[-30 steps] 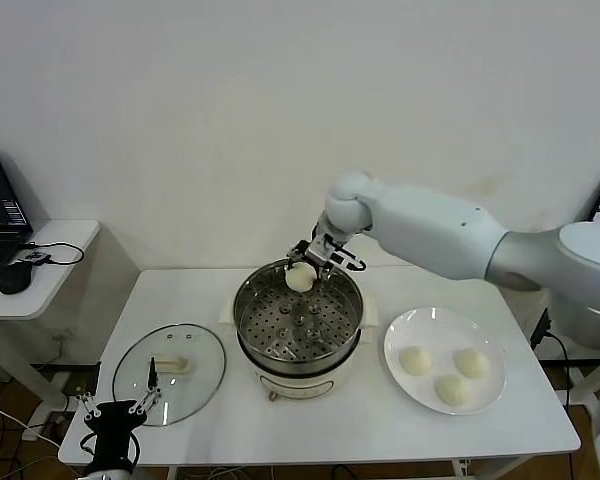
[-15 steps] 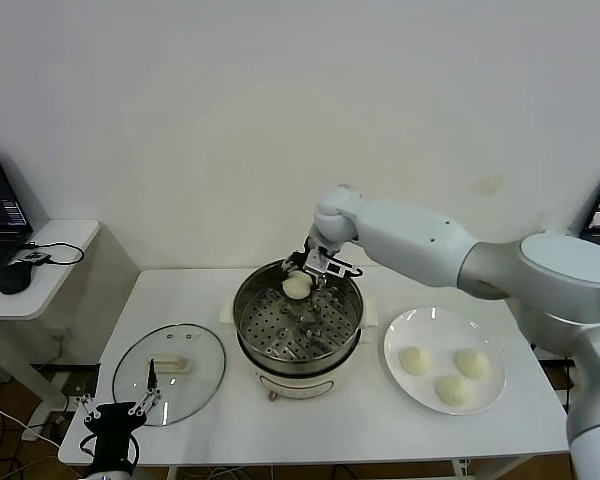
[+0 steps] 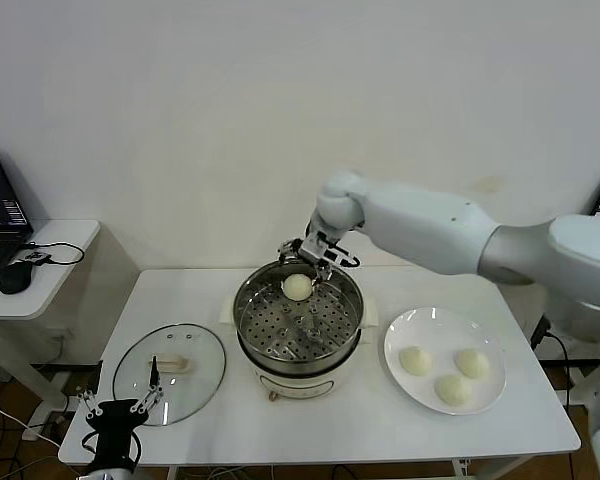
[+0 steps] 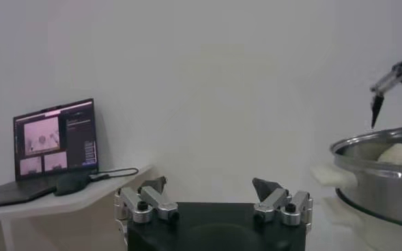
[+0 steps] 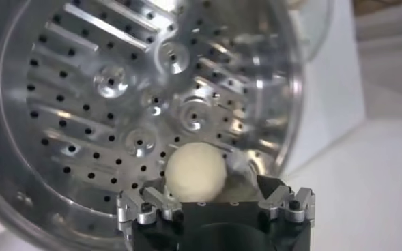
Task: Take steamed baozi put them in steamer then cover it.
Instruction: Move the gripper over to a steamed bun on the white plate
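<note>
We are working with our right gripper [image 3: 311, 256] above the back of the round shiny stainless-steel steamer [image 3: 298, 322], fingers spread and holding nothing. One small smooth cream-white baozi [image 3: 297, 287] is lying on the perforated tray just below those open fingers, near the far wall, so it looks released. The three other baozi [image 3: 416, 360] are waiting on the flat white plate [image 3: 444, 330] to the steamer's right, on our right arm's side, so we judge that arm the nearer one for the next pick; they lie down, back toward us and to the right of the gripper. The clear glass cover [image 3: 168, 370] with its cream bar handle is resting flat on the white table [image 3: 380, 430] left of the steamer. Our left gripper [image 3: 118, 413] is parked open at the table's near left edge, close beside the cover.
</note>
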Controlling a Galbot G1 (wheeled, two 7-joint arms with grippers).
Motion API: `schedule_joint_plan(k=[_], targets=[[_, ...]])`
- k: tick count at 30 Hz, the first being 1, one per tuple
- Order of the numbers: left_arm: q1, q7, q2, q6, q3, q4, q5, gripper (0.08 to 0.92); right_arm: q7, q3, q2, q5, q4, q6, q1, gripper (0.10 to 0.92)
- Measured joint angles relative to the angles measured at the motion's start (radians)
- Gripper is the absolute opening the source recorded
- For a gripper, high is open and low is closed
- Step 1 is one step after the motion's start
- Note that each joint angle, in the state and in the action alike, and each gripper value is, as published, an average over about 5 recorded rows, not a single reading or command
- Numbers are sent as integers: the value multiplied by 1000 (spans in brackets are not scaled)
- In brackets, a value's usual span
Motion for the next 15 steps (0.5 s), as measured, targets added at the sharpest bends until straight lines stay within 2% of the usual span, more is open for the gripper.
schedule_joint_plan(k=[7, 15], targets=[[-2, 2, 20, 29, 0, -16, -9, 823, -13, -3, -204, 76, 181, -222, 31, 823], [-10, 5, 36, 48, 7, -15, -9, 823, -24, -4, -446, 73, 328, -337, 6, 823]])
